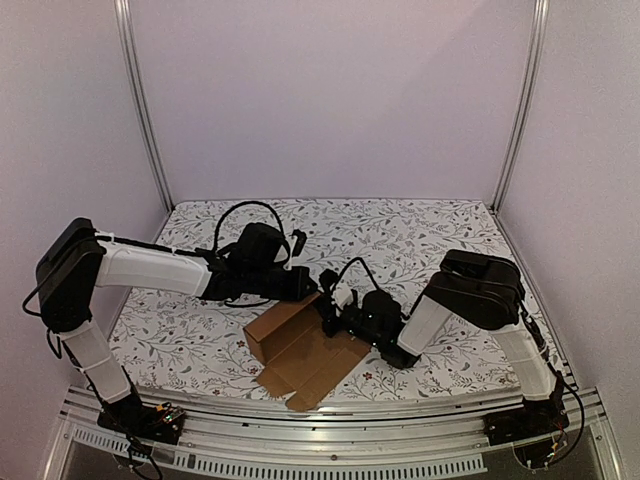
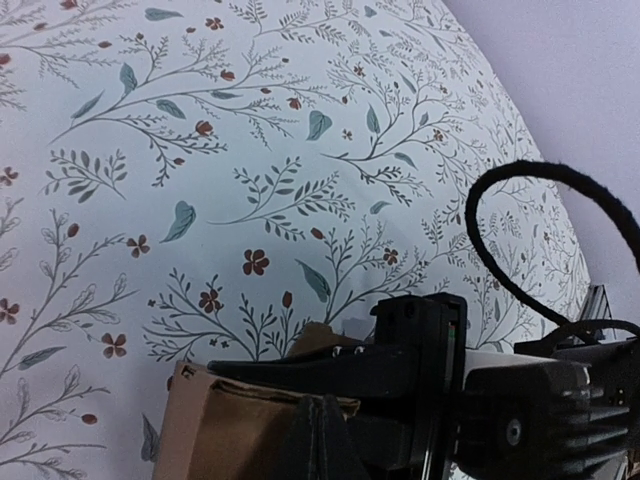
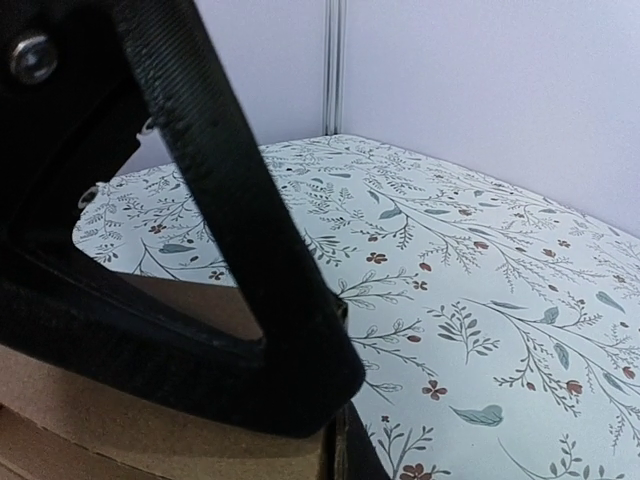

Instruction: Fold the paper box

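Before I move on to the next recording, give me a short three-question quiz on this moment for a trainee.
1. True or false: the paper box lies at the far edge of the table.
2. What covers the table? A) a plain white sheet B) a floral-print cloth C) bare wood
3. Is the left claw open or shut?
Key: 1 false, it lies near the front edge; 2 B; 3 shut.
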`<state>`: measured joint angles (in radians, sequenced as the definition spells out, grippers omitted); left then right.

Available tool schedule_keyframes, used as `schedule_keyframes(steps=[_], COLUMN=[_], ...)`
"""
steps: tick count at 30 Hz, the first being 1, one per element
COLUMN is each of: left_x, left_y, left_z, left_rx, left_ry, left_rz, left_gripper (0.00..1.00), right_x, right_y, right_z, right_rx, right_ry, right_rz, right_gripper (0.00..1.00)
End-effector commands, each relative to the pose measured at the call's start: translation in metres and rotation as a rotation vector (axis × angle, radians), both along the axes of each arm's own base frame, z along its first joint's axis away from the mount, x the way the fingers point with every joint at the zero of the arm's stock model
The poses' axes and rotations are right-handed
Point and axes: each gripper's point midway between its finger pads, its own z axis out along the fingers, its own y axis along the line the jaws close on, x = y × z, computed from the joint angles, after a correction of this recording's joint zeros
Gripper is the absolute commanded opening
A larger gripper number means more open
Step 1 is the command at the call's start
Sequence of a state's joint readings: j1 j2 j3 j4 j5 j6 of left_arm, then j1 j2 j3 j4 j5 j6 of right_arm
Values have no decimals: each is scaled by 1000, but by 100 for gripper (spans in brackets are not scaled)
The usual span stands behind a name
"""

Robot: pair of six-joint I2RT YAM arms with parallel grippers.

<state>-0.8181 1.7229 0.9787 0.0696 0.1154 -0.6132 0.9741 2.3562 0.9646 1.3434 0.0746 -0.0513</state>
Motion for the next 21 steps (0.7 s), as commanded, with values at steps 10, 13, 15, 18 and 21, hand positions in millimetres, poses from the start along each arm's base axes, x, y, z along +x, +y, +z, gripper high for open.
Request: schedule_keyframes(steps=[10, 13, 15, 18, 21], left_x=[-13, -11, -10, -13, -11], left_y=[16, 17, 18, 24, 25], left_z=[-20, -15, -13, -17, -14], left_rx=[73, 71, 70, 99, 96], left_ry=[50, 35, 27, 40, 34], left_rz=[13, 20, 23, 31, 39], left_gripper=[0, 0, 0, 0, 0], right_x=[3, 3, 2, -1, -7], right_y=[2, 2, -1, -6, -14], right_z=[-23, -23, -21, -20, -19], right_rx=[-64, -66, -62, -66, -101], right_ry=[19, 20, 19, 20, 29], right_rz=[-13, -17, -24, -31, -27], right_gripper=[0, 5, 16, 26, 31])
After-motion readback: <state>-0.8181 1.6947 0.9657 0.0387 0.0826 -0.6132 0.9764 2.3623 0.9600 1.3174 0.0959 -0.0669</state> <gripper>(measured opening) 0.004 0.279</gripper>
